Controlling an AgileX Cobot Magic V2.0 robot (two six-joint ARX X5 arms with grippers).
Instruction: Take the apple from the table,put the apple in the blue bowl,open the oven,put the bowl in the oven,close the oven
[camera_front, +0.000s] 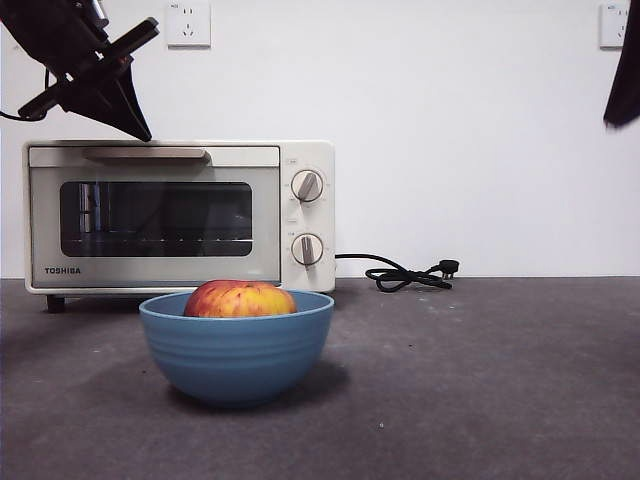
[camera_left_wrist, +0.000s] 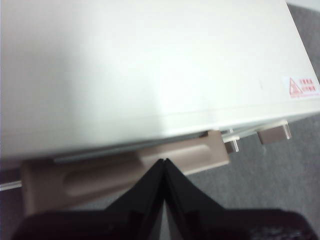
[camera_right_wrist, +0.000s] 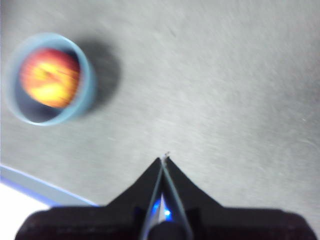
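Observation:
The red and yellow apple (camera_front: 239, 299) lies inside the blue bowl (camera_front: 236, 350), which stands on the table (camera_front: 480, 380) in front of the oven (camera_front: 180, 215). The oven door is shut, its tan handle (camera_front: 146, 154) along the top. My left gripper (camera_front: 140, 130) hangs shut just above the oven's top left, its tips over the handle (camera_left_wrist: 130, 167) in the left wrist view. My right gripper (camera_right_wrist: 164, 160) is shut and empty, high above the bare table, with the bowl (camera_right_wrist: 87, 92) and apple (camera_right_wrist: 50, 77) off to one side. It shows as a dark tip (camera_front: 625, 80) at the top right.
The oven's two knobs (camera_front: 307, 186) sit on its right panel. A black cord with plug (camera_front: 410, 275) lies on the table to the right of the oven. A white wall with sockets (camera_front: 188, 24) stands behind.

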